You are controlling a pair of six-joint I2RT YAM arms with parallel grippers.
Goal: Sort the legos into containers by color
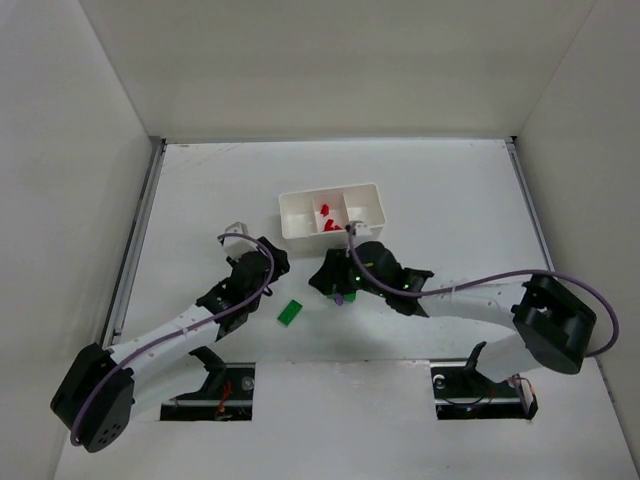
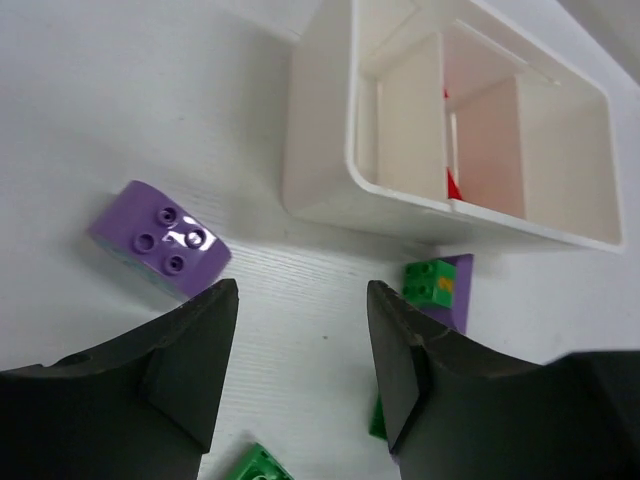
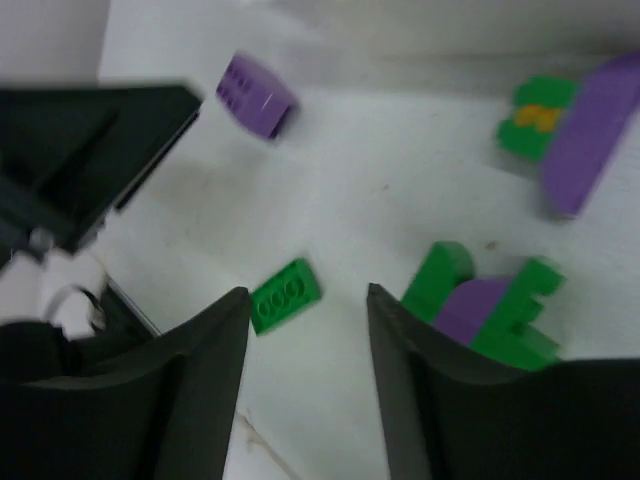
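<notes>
The white tray [image 1: 372,190] has three compartments; red bricks [image 1: 327,217] lie in its middle one. A green flat brick [image 1: 290,313] lies on the table between the arms. My left gripper [image 1: 277,262] is open and empty just left of the tray [image 2: 330,160]. In its view a purple brick [image 2: 160,240] lies ahead to the left, and a green brick [image 2: 430,281] sits on a purple one to the right. My right gripper [image 1: 328,282] is open and empty below the tray. In its view [image 3: 308,296] the green flat brick [image 3: 284,294] lies by the left finger and a green-and-purple cluster [image 3: 480,300] by the right.
White walls enclose the table on three sides. The two grippers are close together in front of the tray. The left arm's black body [image 3: 90,150] shows in the right wrist view, with a purple brick [image 3: 255,92] beyond it. The green flat brick [image 2: 258,465] shows low in the left wrist view.
</notes>
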